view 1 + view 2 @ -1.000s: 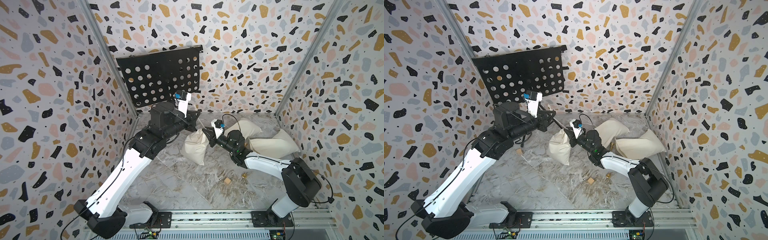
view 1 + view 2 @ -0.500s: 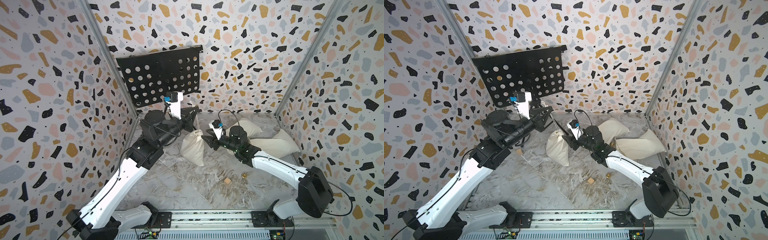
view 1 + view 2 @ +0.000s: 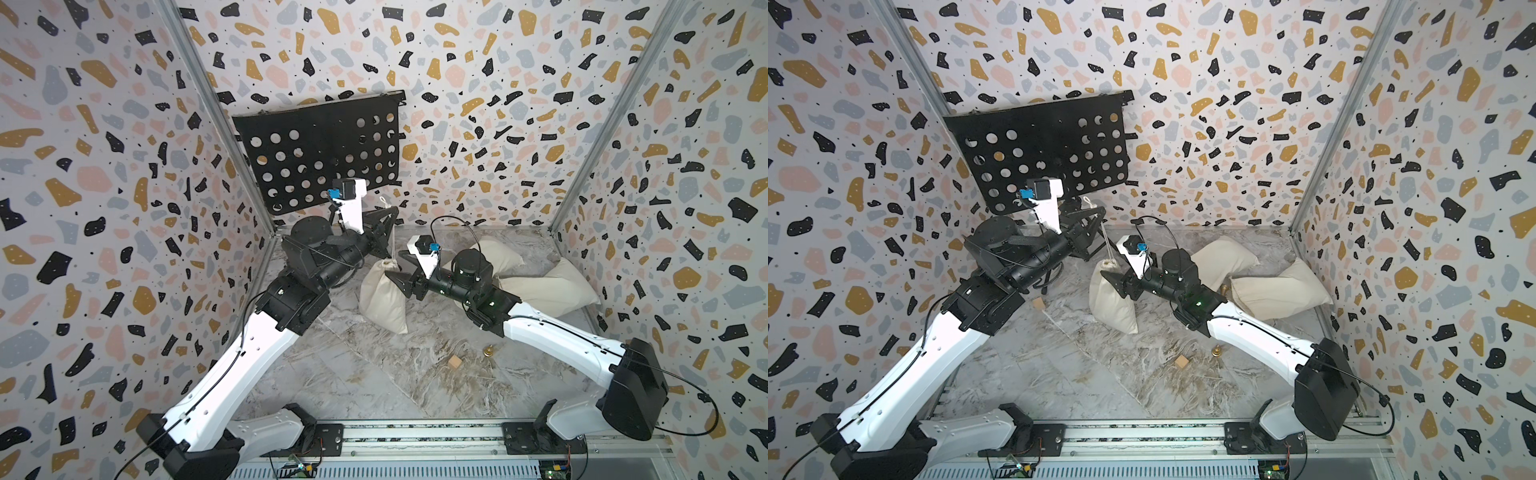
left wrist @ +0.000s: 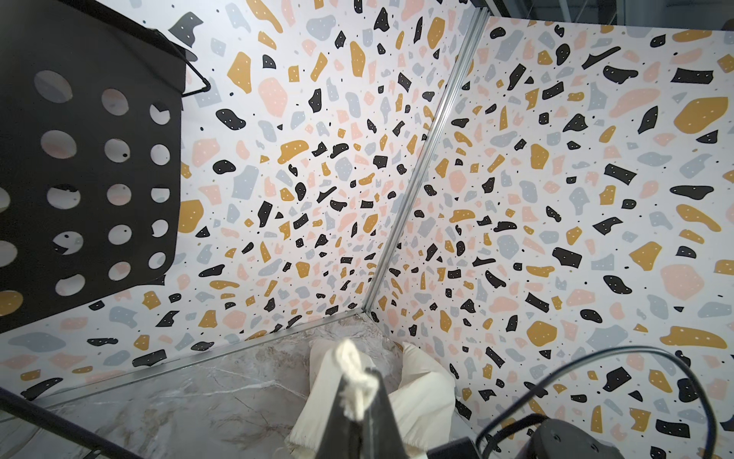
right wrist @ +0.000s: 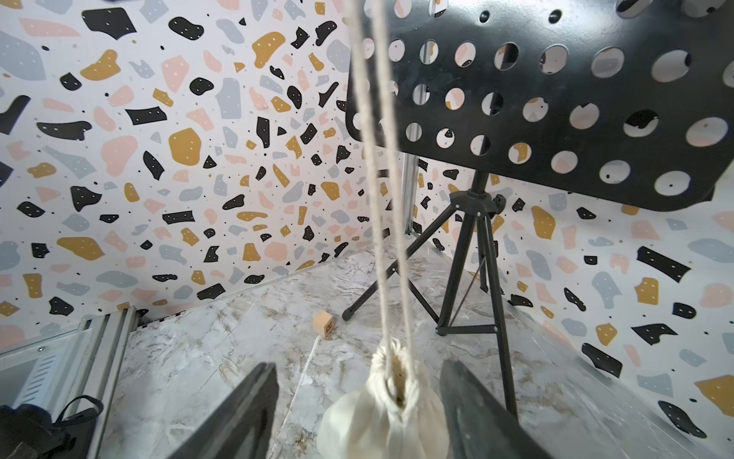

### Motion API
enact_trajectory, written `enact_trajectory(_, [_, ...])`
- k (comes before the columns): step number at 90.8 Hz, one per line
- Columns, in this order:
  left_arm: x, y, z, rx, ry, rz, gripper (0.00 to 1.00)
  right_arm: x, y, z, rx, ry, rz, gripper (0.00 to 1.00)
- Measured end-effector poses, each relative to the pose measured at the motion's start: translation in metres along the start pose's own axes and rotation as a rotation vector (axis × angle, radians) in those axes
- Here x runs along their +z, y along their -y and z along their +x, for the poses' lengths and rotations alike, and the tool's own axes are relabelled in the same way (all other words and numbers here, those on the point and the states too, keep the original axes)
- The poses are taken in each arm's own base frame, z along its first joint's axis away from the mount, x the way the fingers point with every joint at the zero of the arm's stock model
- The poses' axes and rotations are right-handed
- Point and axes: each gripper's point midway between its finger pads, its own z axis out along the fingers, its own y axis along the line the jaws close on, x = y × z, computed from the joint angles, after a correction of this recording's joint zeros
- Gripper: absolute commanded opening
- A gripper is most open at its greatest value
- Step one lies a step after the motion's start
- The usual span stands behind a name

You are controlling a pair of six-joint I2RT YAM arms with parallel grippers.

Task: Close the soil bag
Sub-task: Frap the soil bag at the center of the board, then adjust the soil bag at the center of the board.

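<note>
Clutter nearest the front rail is small: a wooden cube and a brass piece lie apart on the marbled floor.

Behind them the soil bag stands mid-floor on its broad base. Its long axis runs roughly upright, and the gathered neck points up and slightly toward the back wall. The right wrist view shows the mouth puckered almost shut, with only a small dark gap in the middle. What it holds is hidden.

The right arm reaches low from the front right base. Its forearm slants leftward and its wrist is level with the bag's neck. The right gripper is spread, one finger on each side of the neck, with daylight between them and the cloth in the wrist view.

From the neck a doubled drawstring rises taut to the left gripper, which is clamped on the cord's knotted end. The left arm climbs from the front left base, elbow high, with its wrist above and behind the bag.

Two cream sacks lie flat behind the right arm. A black perforated music stand stands at the back.
</note>
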Motion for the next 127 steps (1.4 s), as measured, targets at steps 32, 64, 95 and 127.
enact_trajectory(32, [0.000, -0.005, -0.003, -0.006, 0.015, -0.031, 0.00, 0.023, 0.028, -0.014, 0.036, 0.022, 0.217, 0.21])
enact_trajectory(64, [-0.002, -0.030, 0.004, 0.007, -0.032, -0.177, 0.00, 0.028, 0.062, 0.019, 0.063, 0.003, 0.526, 0.05])
enact_trajectory(95, [-0.018, -0.058, -0.001, 0.079, -0.117, -0.317, 0.00, 0.018, 0.105, -0.017, -0.027, 0.002, 0.381, 0.05])
enact_trajectory(127, [-0.037, -0.061, 0.013, 0.082, -0.194, -0.345, 0.00, 0.045, 0.088, 0.033, -0.047, -0.068, 0.234, 0.10])
